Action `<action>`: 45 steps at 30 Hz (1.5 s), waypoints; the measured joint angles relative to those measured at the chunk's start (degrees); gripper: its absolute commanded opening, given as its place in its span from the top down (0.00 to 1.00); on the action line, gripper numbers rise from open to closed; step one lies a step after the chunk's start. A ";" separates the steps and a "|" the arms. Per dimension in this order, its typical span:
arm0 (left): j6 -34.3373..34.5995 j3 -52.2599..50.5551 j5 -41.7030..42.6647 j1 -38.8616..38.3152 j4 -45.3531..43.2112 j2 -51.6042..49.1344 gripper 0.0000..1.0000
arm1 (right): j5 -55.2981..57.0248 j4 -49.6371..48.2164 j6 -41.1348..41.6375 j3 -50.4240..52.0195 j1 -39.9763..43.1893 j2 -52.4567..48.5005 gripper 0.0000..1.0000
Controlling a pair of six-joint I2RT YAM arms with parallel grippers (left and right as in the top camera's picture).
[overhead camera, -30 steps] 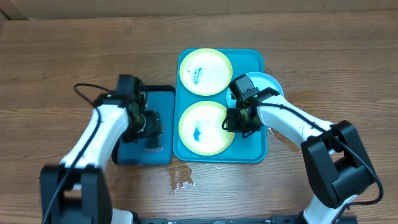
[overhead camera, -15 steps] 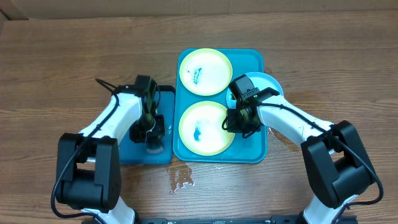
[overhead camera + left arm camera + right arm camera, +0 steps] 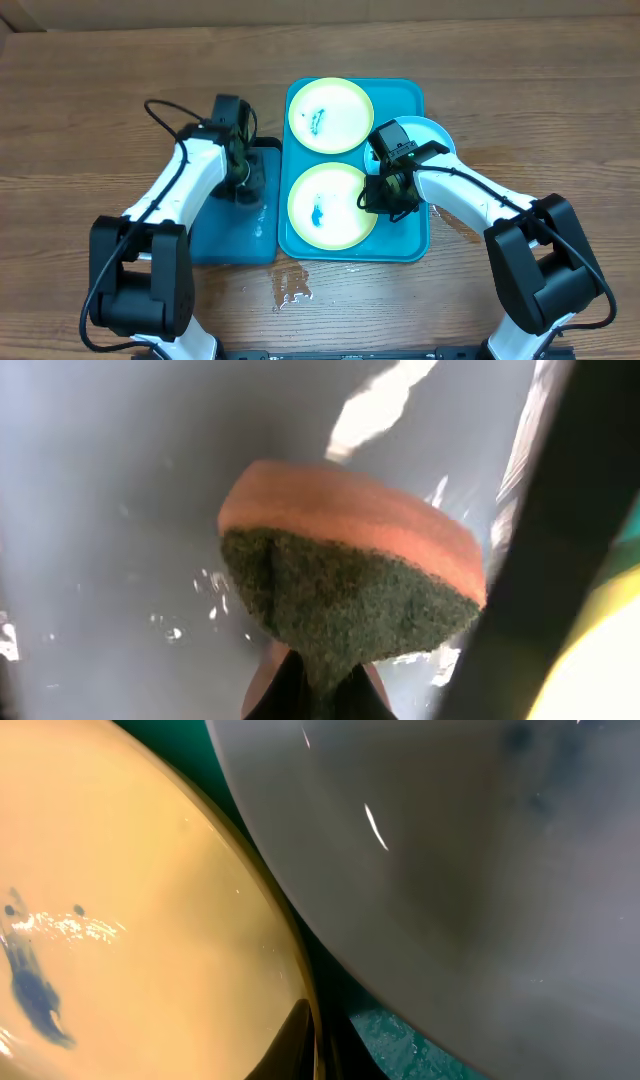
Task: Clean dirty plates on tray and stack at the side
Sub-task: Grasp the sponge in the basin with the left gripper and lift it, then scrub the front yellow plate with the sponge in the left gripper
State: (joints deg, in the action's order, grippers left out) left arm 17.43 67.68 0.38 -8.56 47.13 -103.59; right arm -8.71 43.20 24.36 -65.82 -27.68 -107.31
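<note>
1. The left gripper (image 3: 243,183) hangs over the small tray (image 3: 222,245), just left of the tray (image 3: 412,245). Its jaws are nipped tight on the sponge (image 3: 350,580), green scouring face toward the wrist camera and orange back behind. It pinches the sponge by one edge, which leaves most of the pad free to scrub.

2. The right gripper (image 3: 390,192) sits at the right rim of the near plate (image 3: 328,207). In the wrist view its fingers stand close together on either side of the yellow-green rim. This narrow grip looks meant to pin the plate so it cannot skate on the wet tray.

3. The near plate lies flat in the tray with a blue smear on its pale centre. The far plate (image 3: 331,115) lies flat beyond it with a fainter smear.

4. The blue plate (image 3: 432,135) sits at the tray's far right edge, half hidden by the right arm. Whether it rests on the rim or on the table (image 3: 100,100) cannot be told.

5. Judged from this, both smeared plates are not yet cleaned. No stack shows at the side.

6. The next move seems to call for carrying the sponge right, across to the held plate, while the right grip stays firm.

7. A puddle (image 3: 290,285) lies on the table just near of the tray — with this much water about, a plate could slip from a rim pinch.
</note>
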 measured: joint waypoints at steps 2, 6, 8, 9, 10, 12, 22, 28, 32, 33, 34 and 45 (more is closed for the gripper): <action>0.00 -3.26 0.68 0.00 -0.48 -1.44 0.96 | -0.02 0.00 0.00 0.00 0.00 0.00 0.96; 0.00 -3.96 1.07 0.00 -0.35 -2.10 0.96 | 0.00 0.00 0.00 0.00 0.02 0.00 0.96; 0.00 -3.96 1.09 0.00 -0.07 -2.10 0.96 | -0.02 -0.02 0.02 0.02 0.02 0.00 0.96; 0.00 -3.82 1.11 0.00 0.48 -2.10 0.96 | -0.02 0.00 0.00 0.02 0.00 0.00 0.96; -0.02 -3.61 1.11 0.00 1.49 -2.14 0.96 | -0.02 -0.02 0.02 0.02 0.00 0.00 0.96; -0.02 -2.34 1.14 0.00 4.94 -2.49 0.96 | -0.02 -0.02 0.00 0.02 0.02 0.00 0.96; -0.04 19.34 5.66 -0.57 23.21 -4.04 0.96 | -0.11 -0.07 0.00 0.07 0.17 0.00 0.96; 0.98 20.83 10.38 -6.73 15.12 -4.00 0.96 | -0.13 -0.07 0.00 0.07 0.22 0.00 0.96; 4.31 16.63 11.67 -14.14 6.27 -4.00 0.96 | -0.22 -0.09 0.00 0.11 0.22 0.00 0.96; 5.86 15.15 11.69 -16.31 4.46 -4.04 0.96 | -0.24 -0.13 0.00 0.11 0.22 0.00 0.96; 7.32 13.97 11.65 -18.10 3.10 -4.22 0.96 | -0.24 -0.13 0.00 0.11 0.22 0.00 0.96; 17.27 11.47 5.57 -23.69 1.73 -12.22 0.96 | -0.50 -0.20 0.09 0.17 0.20 0.00 0.96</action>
State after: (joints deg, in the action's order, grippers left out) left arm 34.70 79.15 5.96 -32.25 48.86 -115.81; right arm -9.21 43.00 24.45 -65.65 -27.49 -107.31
